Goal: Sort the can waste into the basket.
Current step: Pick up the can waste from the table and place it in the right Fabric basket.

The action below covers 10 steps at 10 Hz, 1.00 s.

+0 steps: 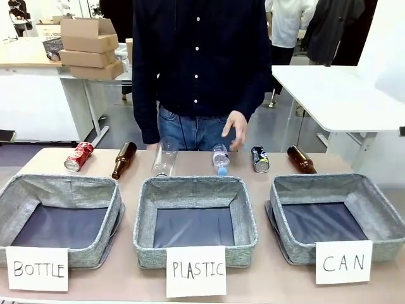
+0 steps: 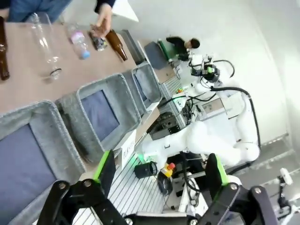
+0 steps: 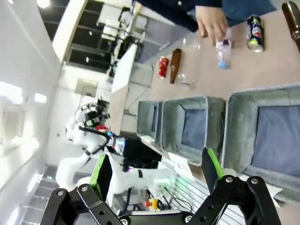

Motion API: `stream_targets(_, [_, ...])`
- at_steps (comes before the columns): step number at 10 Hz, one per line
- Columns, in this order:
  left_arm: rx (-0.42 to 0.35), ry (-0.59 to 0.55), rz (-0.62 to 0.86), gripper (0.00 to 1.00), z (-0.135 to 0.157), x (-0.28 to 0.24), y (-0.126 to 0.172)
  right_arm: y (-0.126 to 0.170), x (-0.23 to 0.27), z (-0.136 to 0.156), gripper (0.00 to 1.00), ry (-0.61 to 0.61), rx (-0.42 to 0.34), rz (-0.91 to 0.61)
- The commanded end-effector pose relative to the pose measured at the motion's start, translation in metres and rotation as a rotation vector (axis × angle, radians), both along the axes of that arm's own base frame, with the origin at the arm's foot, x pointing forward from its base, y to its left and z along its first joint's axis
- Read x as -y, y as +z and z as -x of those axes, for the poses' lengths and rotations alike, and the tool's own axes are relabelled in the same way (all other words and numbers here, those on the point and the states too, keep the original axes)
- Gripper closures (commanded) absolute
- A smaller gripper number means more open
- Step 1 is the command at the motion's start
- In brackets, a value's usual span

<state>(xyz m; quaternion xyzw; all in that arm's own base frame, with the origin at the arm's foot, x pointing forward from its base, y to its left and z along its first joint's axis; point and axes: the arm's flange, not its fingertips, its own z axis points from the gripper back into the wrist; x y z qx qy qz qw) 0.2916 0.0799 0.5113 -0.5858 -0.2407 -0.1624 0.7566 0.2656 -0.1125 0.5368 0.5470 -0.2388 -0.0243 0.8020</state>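
The red can (image 1: pixel 79 156) lies on its side at the table's far left, and shows small in the right wrist view (image 3: pixel 162 66). The black can (image 1: pixel 260 159) lies right of centre, with the person's hand (image 1: pixel 236 133) hovering just left of it. The grey CAN basket (image 1: pixel 329 182) stands at the front right with only its dark lining inside. My left gripper (image 2: pixel 160 171) is open, well back from the table, and holds nothing; the black can (image 2: pixel 99 43) lies far off by the hand. My right gripper (image 3: pixel 157 169) is open too, above the CAN basket's (image 3: pixel 234 122) near side.
Two brown glass bottles (image 1: pixel 123 160) (image 1: pixel 301 159) and two clear plastic bottles (image 1: pixel 164 158) (image 1: pixel 220 159) lie in the same row as the cans. The BOTTLE basket (image 1: pixel 63 183) and the PLASTIC basket (image 1: pixel 195 185) stand left of the CAN one. The person stands at the far edge.
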Motion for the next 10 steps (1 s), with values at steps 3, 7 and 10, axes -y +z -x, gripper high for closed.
stream_targets(3, [0.081,-0.04,-0.046,0.0,0.008,0.0,0.007,0.004,-0.001,0.01,0.0,0.054,0.039,0.073])
stream_targets(7, [0.099,-0.031,-0.153,0.0,0.005,0.005,0.015,0.004,-0.001,0.01,0.0,0.054,0.039,0.073])
stream_targets(10, [0.016,0.048,-0.391,0.0,-0.081,0.004,0.041,0.004,-0.001,0.01,0.0,0.054,0.039,0.073])
